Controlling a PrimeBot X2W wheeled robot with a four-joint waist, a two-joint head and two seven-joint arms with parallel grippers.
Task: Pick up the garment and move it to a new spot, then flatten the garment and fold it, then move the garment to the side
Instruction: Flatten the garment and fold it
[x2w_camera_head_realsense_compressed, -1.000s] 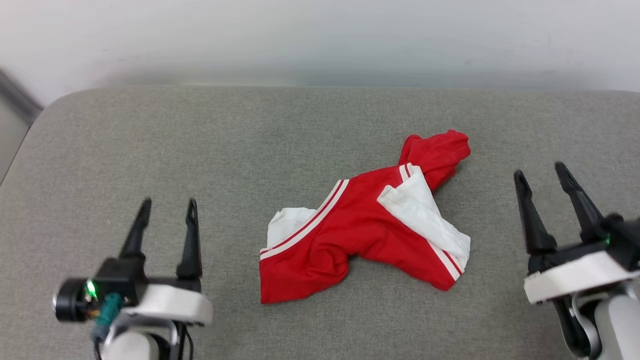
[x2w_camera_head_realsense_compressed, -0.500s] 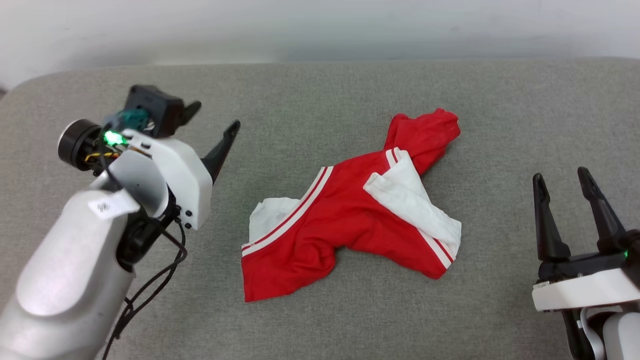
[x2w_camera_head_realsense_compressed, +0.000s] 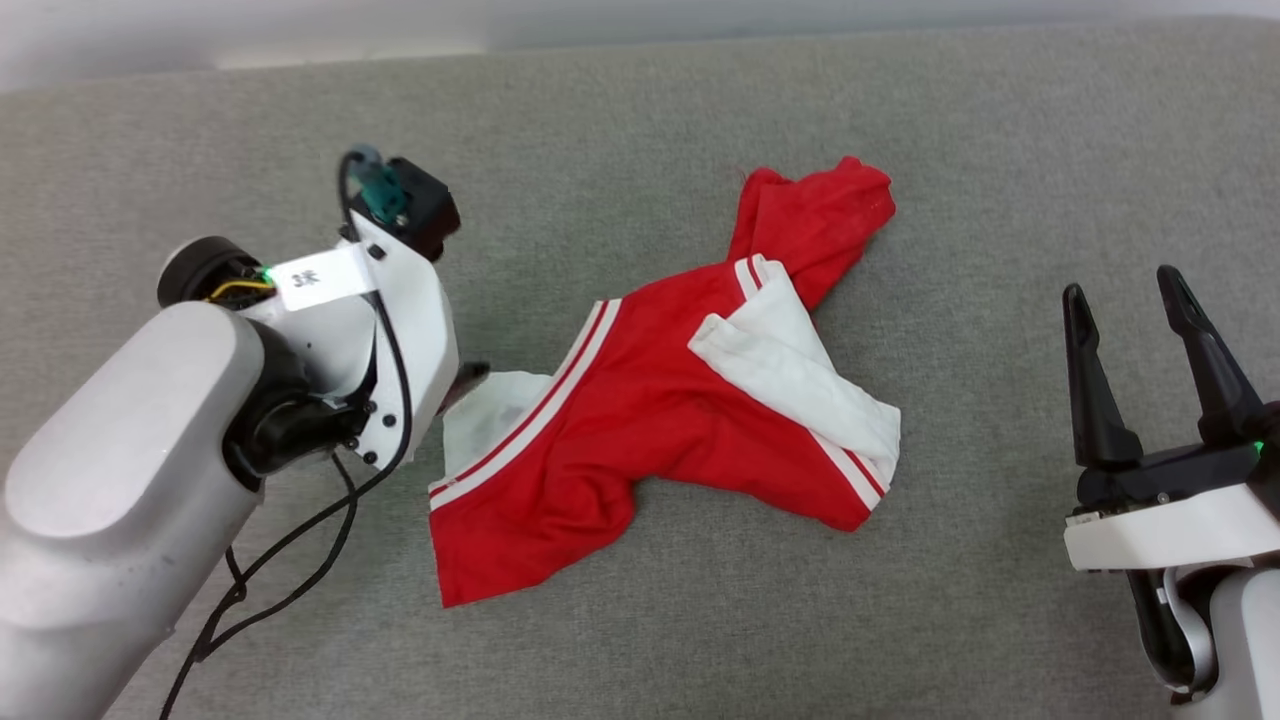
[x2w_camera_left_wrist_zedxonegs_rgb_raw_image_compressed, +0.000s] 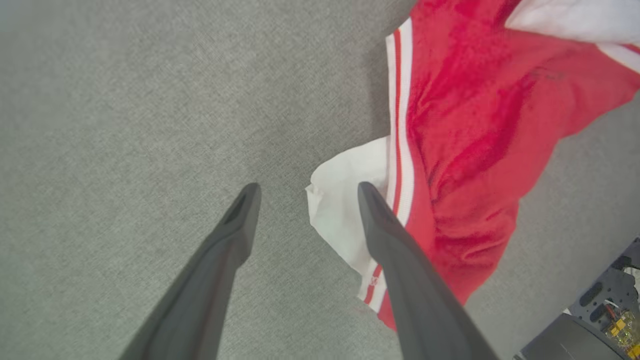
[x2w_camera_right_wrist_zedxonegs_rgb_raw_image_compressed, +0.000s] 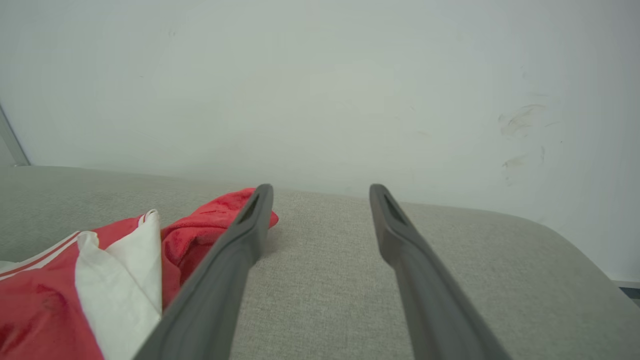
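Reads as a bare robot test room or lab, not a lived-in home. Plain pale wall (x2w_camera_right_wrist_zedxonegs_rgb_raw_image_compressed: 320, 90), scuff marks (x2w_camera_right_wrist_zedxonegs_rgb_raw_image_compressed: 517, 120) on it. Wide grey woven-fabric pad (x2w_camera_head_realsense_compressed: 700, 620) with a rounded corner, set against that wall. Loose black cable (x2w_camera_head_realsense_compressed: 300, 545) and exposed wiring (x2w_camera_left_wrist_zedxonegs_rgb_raw_image_compressed: 617, 322) on the machine.

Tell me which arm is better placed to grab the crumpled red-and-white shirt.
Left. The left gripper hangs open over the red jersey shirt's white sleeve edge; the right gripper, also open, stands apart.
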